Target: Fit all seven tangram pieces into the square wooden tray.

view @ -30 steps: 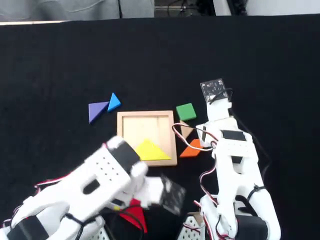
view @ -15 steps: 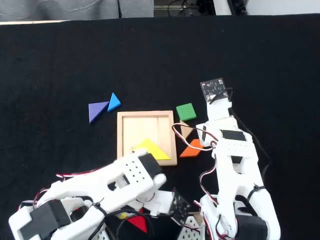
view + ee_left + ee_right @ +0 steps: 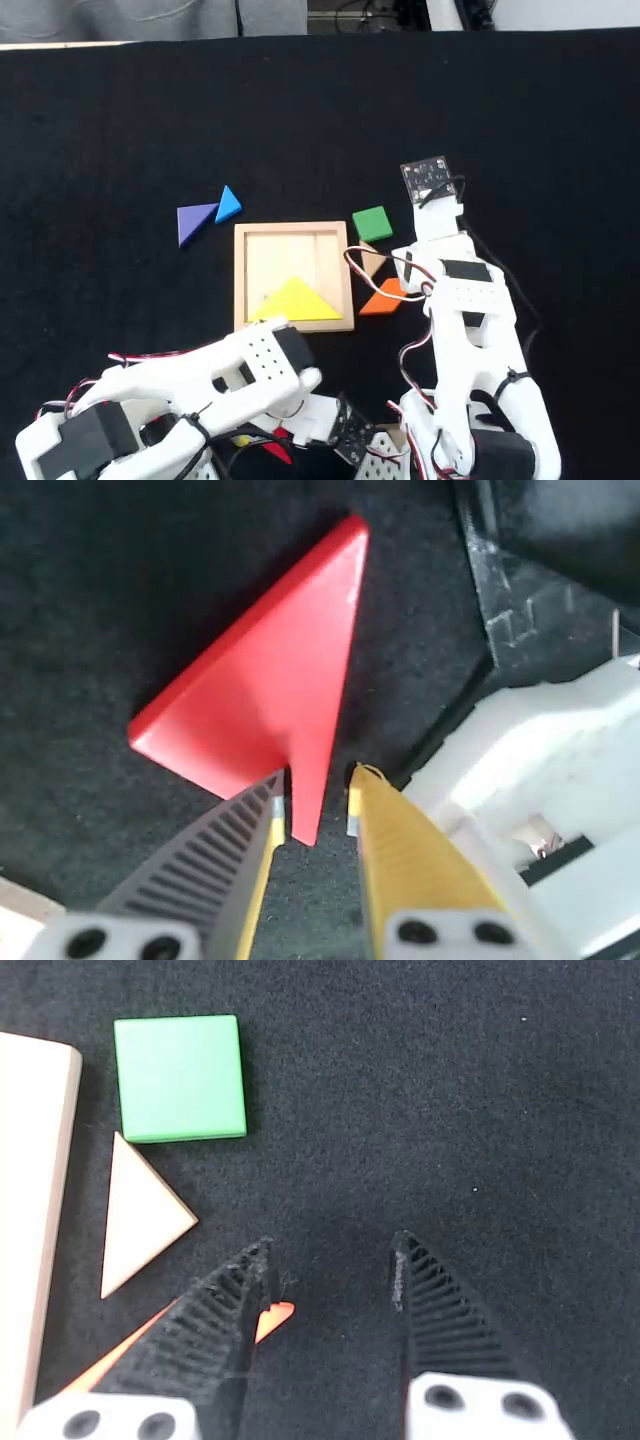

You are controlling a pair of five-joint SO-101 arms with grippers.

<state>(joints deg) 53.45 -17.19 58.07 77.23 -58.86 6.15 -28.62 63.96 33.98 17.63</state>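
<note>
The square wooden tray (image 3: 292, 240) lies mid-table with a yellow triangle (image 3: 295, 301) in its near half. A purple triangle (image 3: 193, 220) and a blue triangle (image 3: 229, 204) lie to its far left. A green square (image 3: 372, 223) (image 3: 180, 1077), a pale wooden triangle (image 3: 372, 258) (image 3: 138, 1215) and an orange piece (image 3: 384, 297) (image 3: 272, 1317) lie along its right side. Near the front edge lies a red triangle (image 3: 265, 700) (image 3: 280, 446). My left gripper (image 3: 315, 815) is low over it, open, with one pointed corner between the fingers. My right gripper (image 3: 330, 1260) hangs open above bare cloth beside the wooden triangle.
The table is covered in black cloth. The right arm (image 3: 465, 300) stretches along the tray's right side, and its white base (image 3: 540, 750) stands close beside the red triangle. The left arm (image 3: 200, 385) lies across the front left. Bare cloth reaches to the far edge.
The left arm has swung back from the tray toward the front edge and dropped over the red triangle, uncovering the yellow one. The right arm has kept still.
</note>
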